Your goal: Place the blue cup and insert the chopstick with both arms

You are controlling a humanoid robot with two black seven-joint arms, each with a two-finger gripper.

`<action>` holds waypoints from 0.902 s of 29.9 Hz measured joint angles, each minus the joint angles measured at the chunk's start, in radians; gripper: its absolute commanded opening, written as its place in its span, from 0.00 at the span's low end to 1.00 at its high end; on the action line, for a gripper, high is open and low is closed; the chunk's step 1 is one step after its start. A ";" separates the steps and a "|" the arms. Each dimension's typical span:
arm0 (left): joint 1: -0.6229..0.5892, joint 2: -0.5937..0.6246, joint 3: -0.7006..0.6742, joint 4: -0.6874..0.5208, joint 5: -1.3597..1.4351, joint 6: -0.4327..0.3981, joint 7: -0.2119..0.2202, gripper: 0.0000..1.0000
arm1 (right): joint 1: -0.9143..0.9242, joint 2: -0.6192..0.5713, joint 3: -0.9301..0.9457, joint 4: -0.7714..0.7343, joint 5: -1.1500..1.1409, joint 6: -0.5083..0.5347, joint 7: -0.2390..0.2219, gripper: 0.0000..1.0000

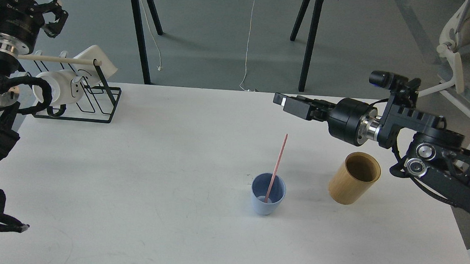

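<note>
The blue cup (267, 199) stood upright on the white table (170, 211), a little right of centre, and the chopstick (276, 169) was already in it, its lower end down on the cup's floor and its upper end leaning up and to the right, clear of the rim on that side. Just to the right, apart from the cup, stood the tan wooden holder (354, 178), tilted in my view and holding nothing that I could see.

My right gripper (281, 101) hung above the table, up and behind the cup, well apart from the stick and carrying nothing; I saw it nearly edge-on, so whether its fingers were parted I could not tell. My left gripper (55, 17) was far off at the left, above the black rack (94, 104) with its two white mugs (60, 89), fingers spread and empty.

I judged the cup light and thin-walled, likely to slide or tip if nudged (best taken by the wall near the rim). The stick looked stiff, light and slick; I would pinch it at mid-length.
</note>
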 measured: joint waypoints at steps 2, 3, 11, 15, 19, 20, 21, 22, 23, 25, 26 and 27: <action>-0.001 -0.003 0.000 -0.001 0.000 0.000 0.000 1.00 | 0.006 0.018 0.075 -0.056 0.064 0.000 0.000 1.00; -0.001 -0.004 0.000 -0.002 0.000 0.000 0.000 1.00 | 0.008 0.028 0.105 -0.086 0.098 0.000 0.000 1.00; -0.005 -0.027 0.012 -0.003 0.000 0.000 -0.005 1.00 | 0.043 0.098 0.273 -0.371 0.498 0.003 0.008 1.00; -0.016 -0.044 0.038 -0.003 0.000 0.000 -0.009 1.00 | 0.047 0.108 0.295 -0.459 0.698 0.003 0.014 0.99; -0.020 -0.062 0.044 -0.003 -0.002 0.000 -0.011 1.00 | 0.047 0.119 0.301 -0.520 0.880 0.003 0.014 0.99; -0.020 -0.065 0.044 -0.003 -0.003 0.000 -0.011 1.00 | 0.048 0.125 0.302 -0.532 0.921 0.003 0.014 0.99; -0.022 -0.067 0.044 -0.003 -0.003 0.000 -0.011 1.00 | 0.048 0.134 0.304 -0.544 0.962 0.003 0.015 0.99; -0.024 -0.071 0.044 -0.001 -0.004 0.000 -0.011 1.00 | 0.048 0.145 0.309 -0.553 0.998 0.003 0.015 0.99; -0.028 -0.076 0.044 0.000 -0.005 0.000 -0.010 1.00 | 0.046 0.159 0.318 -0.563 1.039 0.002 0.016 0.99; -0.044 -0.093 0.045 0.003 -0.008 0.000 -0.006 1.00 | 0.037 0.193 0.348 -0.585 1.122 0.003 0.018 0.99; -0.051 -0.099 0.045 0.004 -0.009 0.000 -0.005 1.00 | 0.031 0.210 0.364 -0.600 1.163 0.005 0.019 0.99; -0.057 -0.104 0.045 0.005 -0.010 0.000 -0.004 1.00 | 0.025 0.225 0.379 -0.619 1.199 0.012 0.019 0.99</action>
